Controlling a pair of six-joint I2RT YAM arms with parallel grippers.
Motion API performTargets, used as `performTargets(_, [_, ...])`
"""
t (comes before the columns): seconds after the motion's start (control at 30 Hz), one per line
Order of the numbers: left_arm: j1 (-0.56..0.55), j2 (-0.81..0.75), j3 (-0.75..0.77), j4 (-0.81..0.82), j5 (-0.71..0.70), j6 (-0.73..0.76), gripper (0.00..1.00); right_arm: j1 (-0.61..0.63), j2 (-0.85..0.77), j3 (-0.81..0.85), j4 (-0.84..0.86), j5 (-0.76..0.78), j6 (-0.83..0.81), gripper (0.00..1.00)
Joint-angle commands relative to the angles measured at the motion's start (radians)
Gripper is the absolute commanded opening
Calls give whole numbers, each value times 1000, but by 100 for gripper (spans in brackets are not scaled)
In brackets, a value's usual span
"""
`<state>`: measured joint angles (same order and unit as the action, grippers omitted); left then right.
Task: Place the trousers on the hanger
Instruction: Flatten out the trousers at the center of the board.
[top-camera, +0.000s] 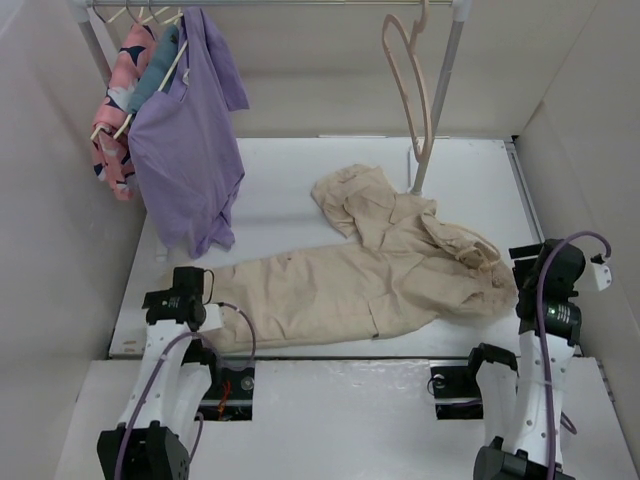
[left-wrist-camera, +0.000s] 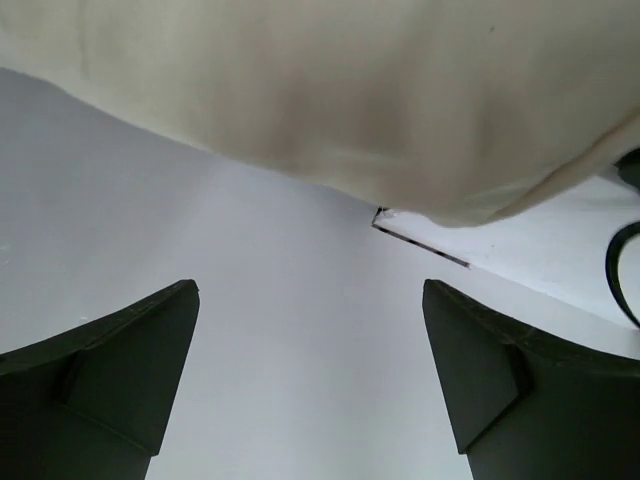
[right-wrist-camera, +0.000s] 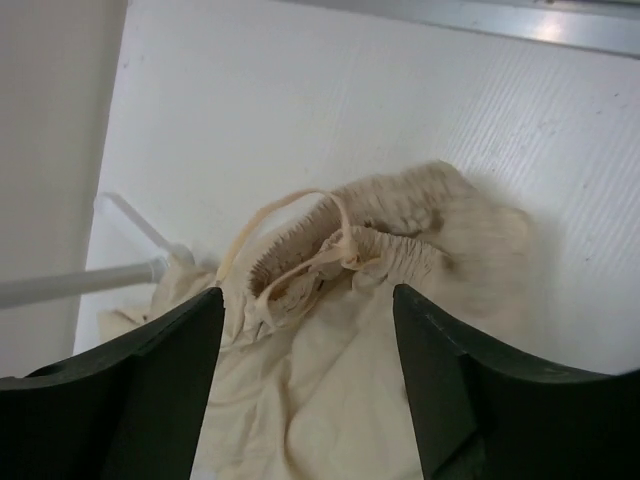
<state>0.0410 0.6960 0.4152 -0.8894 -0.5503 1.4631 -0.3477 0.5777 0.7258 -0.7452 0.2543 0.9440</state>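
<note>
Clothes rack, metal: horiz. rail (top-camera: 300, 3) at top, R upright (top-camera: 441, 100) standing on white tabletop (top-camera: 280, 185). L end of rail, 3 garments on pale wood hangers (top-camera: 176, 64): purple shirt (top-camera: 185, 150) nearest centre, blue-grey item (top-camera: 158, 62) beside it, pink patterned garment (top-camera: 116, 110) furthest L. Pale walls (top-camera: 50, 250) at sides.

No text, label, brand, number or sign can be read in any of the three views.
</note>
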Motion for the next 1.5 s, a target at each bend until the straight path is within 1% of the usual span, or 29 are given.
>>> performTargets(0.0, [3, 60, 182, -84, 82, -79, 93, -8, 17, 96, -28, 148, 53, 75])
performTargets(0.13, [3, 184, 383, -172, 291, -159, 93, -8, 37, 118, 52, 88, -75, 76])
performTargets(0.17, [3, 198, 413, -187, 376, -174, 93, -8, 46, 118, 62, 74, -94, 76])
performTargets(0.23, [-7, 241, 479, -244, 465, -216, 93, -8, 57, 118, 93, 19, -128, 75])
performTargets(0.33, [-45, 270, 501, -244, 570, -306, 91, 3, 94, 98, 165, -126, -204, 73])
performTargets(0.4, [-88, 298, 501, -244, 633, -340, 91, 22, 152, 98, 181, -202, -235, 79])
performTargets(0.43, [-107, 307, 501, -244, 659, -358, 90, 44, 172, 119, 162, -191, -235, 82])
performTargets(0.47, [-130, 333, 516, -244, 687, -397, 90, 129, 195, 142, 153, -159, -222, 92])
performTargets(0.53, [-209, 364, 536, -215, 766, -455, 90, 249, 206, 152, 127, -17, -154, 100])
performTargets(0.57, [-240, 382, 545, -188, 789, -501, 90, 363, 206, 152, 106, 9, -118, 100])
performTargets(0.6, [-272, 420, 559, -128, 809, -551, 90, 406, 235, 152, 106, 10, -49, 100])
performTargets(0.63, [-344, 444, 559, -100, 847, -639, 90, 438, 252, 138, 106, 10, -13, 100])
performTargets(0.7, [-416, 515, 582, -22, 857, -722, 91, 486, 316, 124, 106, -44, 54, 100])
performTargets(0.73, [-472, 539, 591, 12, 857, -760, 91, 486, 336, 112, 106, -53, 108, 100])
performTargets(0.77, [-492, 562, 591, 48, 857, -838, 91, 486, 356, 112, 106, -53, 128, 100])
performTargets(0.83, [-516, 630, 644, 151, 845, -897, 94, 461, 410, 112, 148, -41, 137, 100])
performTargets(0.9, [-517, 686, 691, 232, 813, -982, 95, 417, 456, 112, 190, -53, 137, 100])
performTargets(0.93, [-517, 750, 750, 325, 787, -1019, 96, 373, 509, 125, 190, -53, 137, 100])
performTargets(1.03, [-506, 882, 877, 441, 701, -1160, 96, 288, 585, 138, 240, -115, 137, 100])
performTargets(1.1, [-463, 1037, 1051, 492, 720, -1242, 96, 254, 639, 127, 274, -124, 147, 100])
performTargets(1.13, [-448, 1091, 1112, 492, 743, -1276, 96, 240, 658, 127, 305, -134, 147, 100])
performTargets(1.17, [-435, 1143, 1236, 492, 768, -1317, 96, 211, 701, 118, 323, -135, 147, 100])
performTargets(1.2, [-422, 1242, 1298, 478, 795, -1331, 96, 194, 726, 118, 342, -135, 147, 100])
performTargets(1.23, [-421, 1288, 1351, 478, 837, -1345, 96, 175, 750, 118, 358, -148, 147, 96])
performTargets(1.27, [-421, 1330, 1401, 478, 854, -1354, 96, 135, 776, 118, 394, -148, 136, 86])
performTargets(1.3, [-421, 1402, 1486, 487, 874, -1354, 96, 113, 819, 118, 394, -164, 122, 72])
performTargets(1.37, [-421, 1461, 1556, 506, 960, -1354, 96, 86, 847, 132, 408, -173, 112, 47])
performTargets(1.4, [-435, 1487, 1612, 506, 987, -1342, 96, 73, 847, 141, 408, -173, 111, 24])
performTargets(1.47, [-478, 1545, 1657, 533, 1003, -1273, 96, 73, 870, 150, 408, -164, 84, 13])
